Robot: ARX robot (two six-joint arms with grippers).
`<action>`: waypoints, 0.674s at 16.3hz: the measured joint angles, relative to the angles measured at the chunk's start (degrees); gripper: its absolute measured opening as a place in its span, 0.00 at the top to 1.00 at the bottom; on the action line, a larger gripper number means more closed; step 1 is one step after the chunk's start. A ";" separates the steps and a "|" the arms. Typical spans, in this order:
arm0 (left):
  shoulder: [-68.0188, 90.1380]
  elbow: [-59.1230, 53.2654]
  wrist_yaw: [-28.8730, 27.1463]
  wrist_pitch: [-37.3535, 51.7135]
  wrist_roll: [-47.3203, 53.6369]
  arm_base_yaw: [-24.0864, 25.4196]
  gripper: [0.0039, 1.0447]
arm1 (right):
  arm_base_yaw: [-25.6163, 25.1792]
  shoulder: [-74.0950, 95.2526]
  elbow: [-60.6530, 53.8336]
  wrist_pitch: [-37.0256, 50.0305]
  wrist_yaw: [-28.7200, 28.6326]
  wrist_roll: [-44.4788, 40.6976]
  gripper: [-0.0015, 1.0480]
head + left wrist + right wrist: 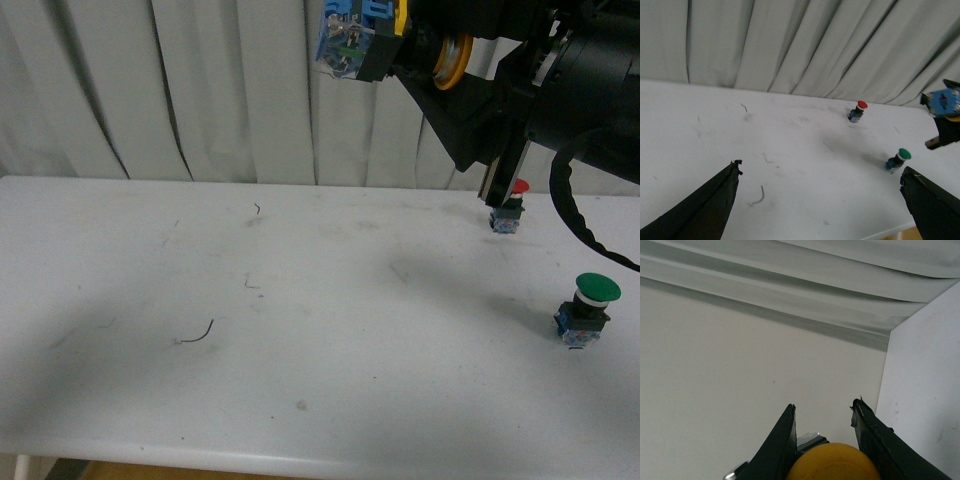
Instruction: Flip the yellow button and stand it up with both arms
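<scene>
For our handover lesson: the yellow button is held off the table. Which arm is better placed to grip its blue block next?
Likely left: the left tool is open and empty, while the right tool holds the yellow button by its cap end, blue block sticking out free.

From here I see a scuffed white table (300, 330) backed on its far side by a pale pleated curtain (200, 90), evenly lit, with tan floor (150, 471) showing at its near edge.
</scene>
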 joint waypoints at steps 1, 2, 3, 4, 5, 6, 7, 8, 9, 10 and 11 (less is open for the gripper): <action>-8.79 -1.53 -9.79 -0.79 5.03 -1.31 0.16 | 0.04 0.00 0.00 0.00 -0.07 -0.04 0.68; -16.41 -3.28 -17.70 -5.31 7.23 -1.68 0.26 | 0.07 0.02 0.00 -0.04 -0.04 -0.04 0.68; -20.44 -4.46 -21.97 -7.34 8.22 -1.75 0.33 | 0.13 0.04 0.00 -0.04 -0.07 -0.04 0.68; -23.69 -5.99 -26.69 -7.19 8.74 -2.56 0.42 | 0.31 0.04 0.00 0.00 -0.04 -0.07 0.68; -25.83 -7.43 -29.03 -6.84 9.29 -3.93 0.50 | 0.39 0.04 0.02 0.02 -0.07 -0.09 0.68; -26.97 -8.70 -29.88 -6.71 9.55 -5.44 0.57 | 0.46 0.04 0.02 -0.04 -0.09 -0.09 0.68; -27.85 -10.38 -31.19 -6.78 9.70 -7.06 0.66 | 0.76 0.04 0.02 -0.04 -0.07 -0.11 0.68; -29.33 -12.66 -33.00 -7.08 9.73 -8.55 0.80 | 0.74 0.04 0.02 0.00 -0.07 -0.31 0.68; -30.77 -13.79 -34.58 -7.04 9.73 -9.77 0.92 | 0.72 0.04 0.02 -0.02 -0.09 -0.37 0.68; -31.95 -14.45 -35.36 -6.91 9.62 -10.64 0.99 | 0.70 0.04 0.02 -0.02 -0.09 -0.48 0.68; -33.33 -15.34 -36.24 -6.86 9.84 -11.67 0.99 | 0.70 0.04 0.02 -0.02 -0.11 -0.52 0.68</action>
